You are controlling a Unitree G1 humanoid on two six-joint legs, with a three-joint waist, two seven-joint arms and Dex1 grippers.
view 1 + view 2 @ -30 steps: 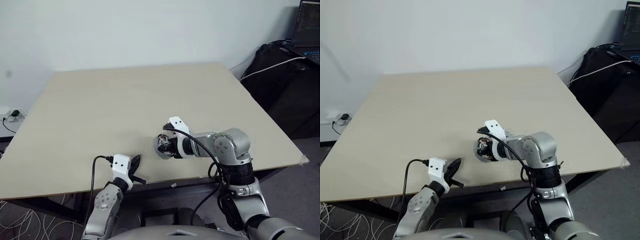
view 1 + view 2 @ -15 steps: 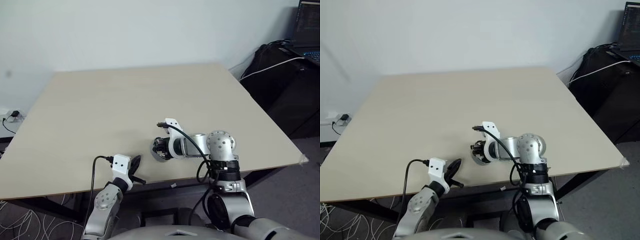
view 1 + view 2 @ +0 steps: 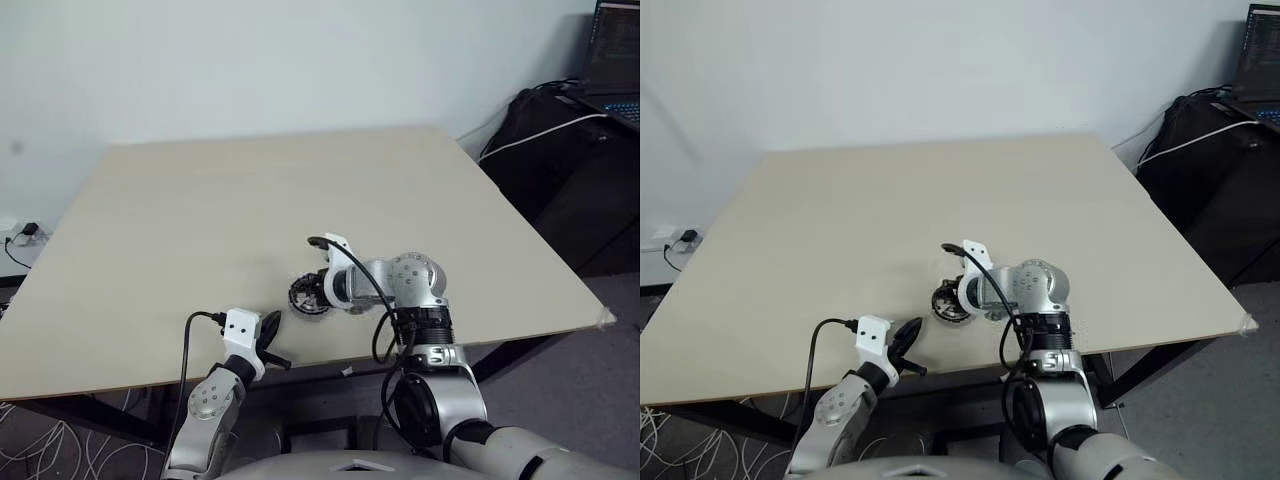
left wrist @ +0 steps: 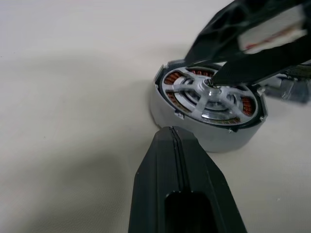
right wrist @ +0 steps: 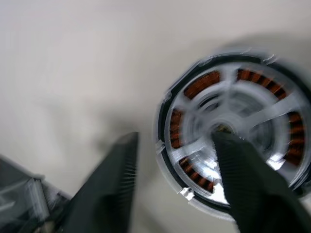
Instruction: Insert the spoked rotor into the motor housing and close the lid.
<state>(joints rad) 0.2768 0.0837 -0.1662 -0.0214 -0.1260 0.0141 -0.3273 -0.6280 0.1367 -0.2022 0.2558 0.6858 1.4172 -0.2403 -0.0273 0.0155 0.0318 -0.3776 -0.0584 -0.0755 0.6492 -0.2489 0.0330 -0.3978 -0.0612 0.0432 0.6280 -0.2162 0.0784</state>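
The motor housing (image 4: 206, 104) lies flat on the table near the front edge, its copper-brown windings showing inside a dark rim above a pale grey wall. Seated in it is the spoked rotor (image 5: 233, 124), silvery spokes running to a light hub. My right gripper (image 5: 176, 137) stands open over it. One black finger (image 5: 243, 179) rests at the hub and the other finger (image 5: 109, 194) is outside the rim. My left gripper (image 4: 170, 133) is shut and empty, just short of the housing (image 3: 305, 297) on the near-left side. I cannot pick out the lid.
The pale wooden table (image 3: 250, 190) stretches far behind and to both sides of the motor. Its front edge (image 3: 120, 380) runs just under my left gripper (image 3: 270, 335). Off the table to the right are black bags (image 3: 560, 150) and a laptop (image 3: 615, 60).
My right gripper carried the motor left and down from a tilted, lifted hold, laid it flat on the table and opened. The left arm kept still.
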